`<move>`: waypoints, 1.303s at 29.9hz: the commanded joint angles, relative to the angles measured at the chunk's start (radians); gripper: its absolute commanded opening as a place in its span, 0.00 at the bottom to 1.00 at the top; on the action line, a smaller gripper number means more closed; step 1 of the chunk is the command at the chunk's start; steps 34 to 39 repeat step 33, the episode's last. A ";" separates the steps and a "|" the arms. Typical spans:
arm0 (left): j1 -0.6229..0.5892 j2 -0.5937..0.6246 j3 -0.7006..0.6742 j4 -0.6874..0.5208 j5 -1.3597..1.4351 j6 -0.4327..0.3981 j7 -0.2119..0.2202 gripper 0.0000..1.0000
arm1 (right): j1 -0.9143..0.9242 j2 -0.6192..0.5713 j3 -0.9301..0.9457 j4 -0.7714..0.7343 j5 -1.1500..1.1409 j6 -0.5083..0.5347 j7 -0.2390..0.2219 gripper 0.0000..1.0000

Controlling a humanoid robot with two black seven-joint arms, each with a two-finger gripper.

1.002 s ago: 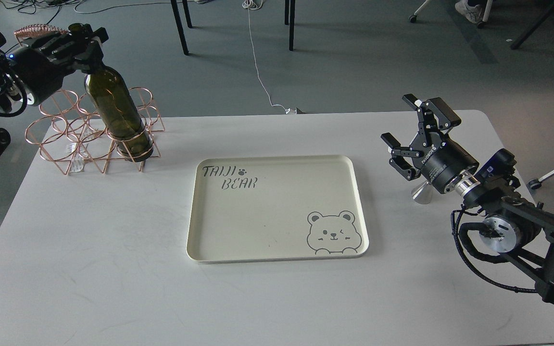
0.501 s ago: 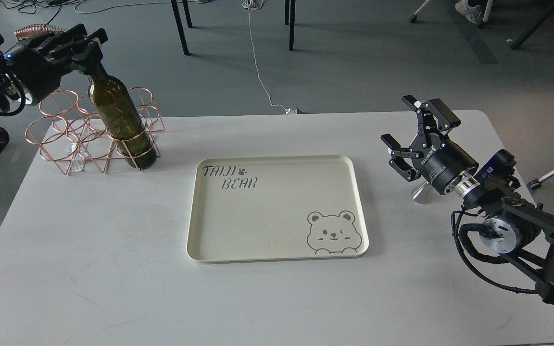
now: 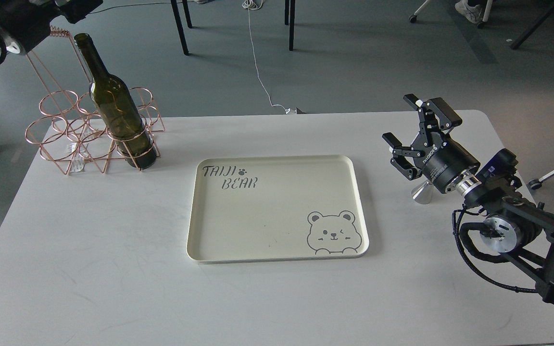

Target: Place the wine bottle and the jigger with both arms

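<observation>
Overhead, right tool (image 3: 414, 134) hovers splayed, seemingly above jigger (image 3: 421, 192).

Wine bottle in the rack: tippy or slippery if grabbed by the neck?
Probably top-heavy: the wine bottle is tall and narrow, leaning in a ring of the wire rack. Its smooth glass neck likely slips. It looks empty, so perhaps fairly light.

Black arms (image 3: 522, 226), silver joints, looped black cables
</observation>
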 commanded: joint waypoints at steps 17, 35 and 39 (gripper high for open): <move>0.436 -0.213 -0.003 -0.472 -0.780 -0.026 0.000 0.98 | -0.131 0.124 0.158 -0.005 0.002 -0.043 0.000 0.98; 0.640 -0.336 -0.013 -0.290 -1.237 -0.244 0.000 0.98 | -0.151 0.190 0.219 -0.040 0.007 -0.049 0.000 0.98; 0.640 -0.336 -0.013 -0.290 -1.237 -0.244 0.000 0.98 | -0.151 0.190 0.219 -0.040 0.007 -0.049 0.000 0.98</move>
